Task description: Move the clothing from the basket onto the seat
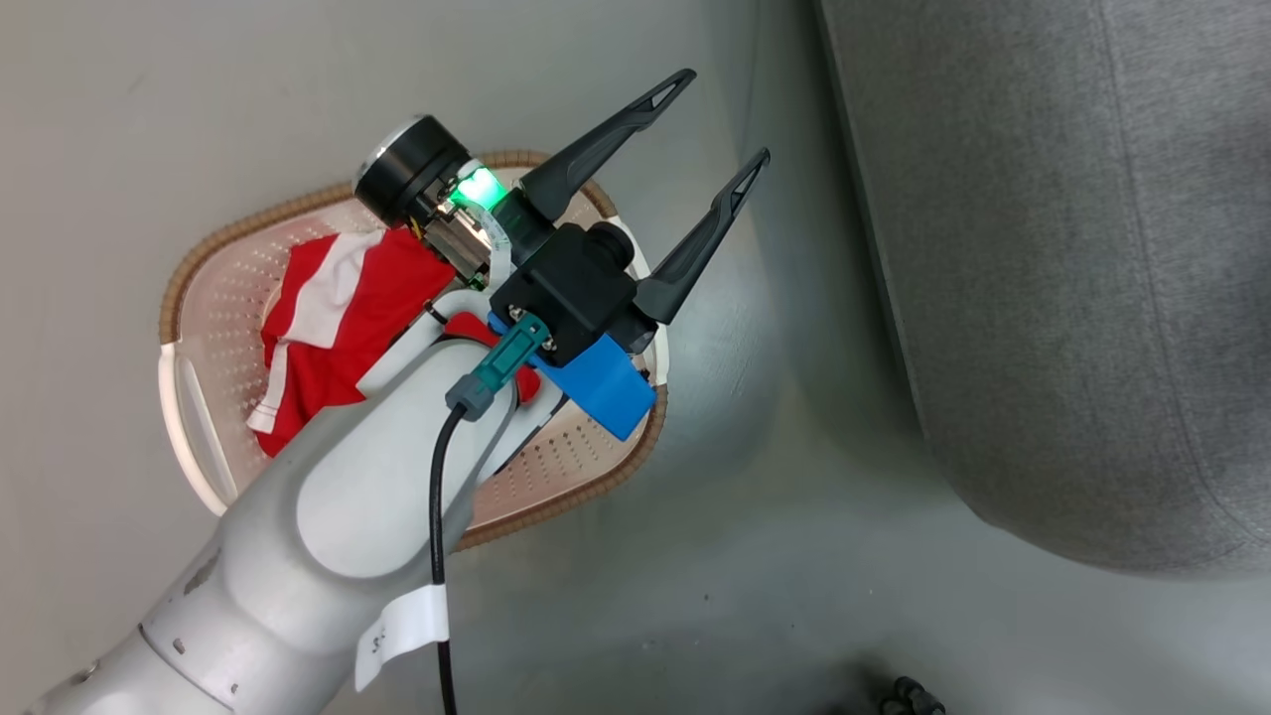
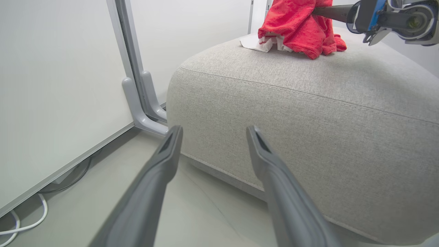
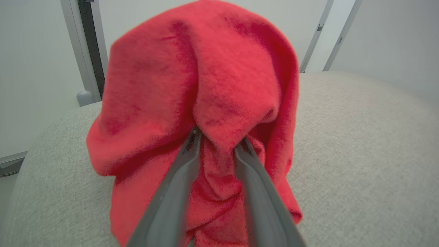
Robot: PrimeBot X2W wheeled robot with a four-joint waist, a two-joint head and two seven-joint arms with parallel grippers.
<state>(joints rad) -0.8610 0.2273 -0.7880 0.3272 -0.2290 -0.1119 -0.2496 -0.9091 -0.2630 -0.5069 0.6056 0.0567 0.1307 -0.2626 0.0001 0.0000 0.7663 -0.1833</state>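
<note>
A red garment with white stripes (image 1: 338, 318) lies in the cream basket (image 1: 175, 298), partly hidden under my left forearm. My left gripper (image 1: 725, 114) hangs open and empty above the basket's far rim, its fingers aimed toward the grey seat (image 1: 1072, 278). In the left wrist view the open left gripper (image 2: 214, 128) faces the seat's side (image 2: 308, 120). On top of the seat, a second red garment (image 2: 295, 27) with white trim touches the cushion while my right gripper (image 2: 319, 10) lets go of it. In the right wrist view the right gripper (image 3: 218, 136) is opening on that garment (image 3: 205, 75) above the seat (image 3: 360, 137).
A grey metal post with a curved foot (image 2: 137, 103) stands against the white wall panel left of the seat. A white cable (image 2: 20, 226) lies on the floor there. A strip of grey floor (image 1: 794, 417) separates basket and seat. A small dark object (image 1: 909, 695) sits at the bottom edge.
</note>
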